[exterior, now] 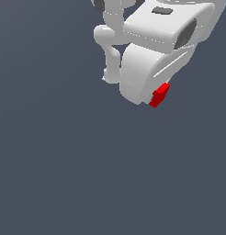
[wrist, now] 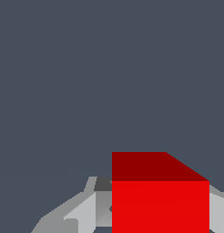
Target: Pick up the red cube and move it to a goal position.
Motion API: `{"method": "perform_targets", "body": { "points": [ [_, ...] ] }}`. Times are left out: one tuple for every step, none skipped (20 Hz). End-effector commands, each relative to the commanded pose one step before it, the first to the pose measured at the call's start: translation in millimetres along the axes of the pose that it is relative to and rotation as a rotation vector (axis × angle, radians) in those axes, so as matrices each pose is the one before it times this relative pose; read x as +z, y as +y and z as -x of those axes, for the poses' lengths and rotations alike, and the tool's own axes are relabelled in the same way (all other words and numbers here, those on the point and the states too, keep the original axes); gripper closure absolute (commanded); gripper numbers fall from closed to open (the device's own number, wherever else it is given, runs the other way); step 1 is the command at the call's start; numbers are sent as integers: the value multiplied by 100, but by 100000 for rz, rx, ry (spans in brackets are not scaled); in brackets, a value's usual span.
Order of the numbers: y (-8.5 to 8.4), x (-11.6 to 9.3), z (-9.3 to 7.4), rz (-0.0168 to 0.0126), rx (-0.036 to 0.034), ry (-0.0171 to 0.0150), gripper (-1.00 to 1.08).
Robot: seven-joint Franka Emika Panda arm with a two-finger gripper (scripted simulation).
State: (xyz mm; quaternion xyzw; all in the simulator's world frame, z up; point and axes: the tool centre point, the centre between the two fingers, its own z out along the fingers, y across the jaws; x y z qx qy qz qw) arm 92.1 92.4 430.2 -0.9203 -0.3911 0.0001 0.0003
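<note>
1. Wherever either camera looks, a plain slate-grey surface (exterior: pixel 55 174) fills the frame, flat and unmarked; no walls, edges or worktop border can be told.
2. White arm (exterior: pixel 147 32), with dark grey insets, reaches in from the top of the exterior view.
3. At its lower end, the pincer (wrist: pixel 160 207) is clenched around the red cube, pale fingers (wrist: pixel 84 211) pressed against its sides.
4. Red cube (exterior: pixel 159 95) sits gripped at the arm's lowest tip, partly hidden by the white housing.
</note>
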Motion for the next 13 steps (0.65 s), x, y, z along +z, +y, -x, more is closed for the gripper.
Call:
{"method": "perform_targets", "body": {
  "points": [
    [106, -524, -164, 33, 21, 11, 108],
    [33, -142, -52, 0, 0, 0, 108],
    [30, -125, -46, 0, 0, 0, 108],
    [27, -109, -40, 0, 0, 0, 108],
    [24, -94, -35, 0, 0, 0, 108],
    [21, -80, -30, 0, 0, 0, 108],
    [18, -68, -26, 0, 0, 0, 108],
    [15, -56, -21, 0, 0, 0, 108],
    [12, -45, -17, 0, 0, 0, 108],
    [9, -34, -13, 0, 0, 0, 108],
    [7, -24, -9, 0, 0, 0, 108],
    [4, -14, -6, 0, 0, 0, 108],
    [1, -5, -2, 0, 0, 0, 108]
  ]
}}
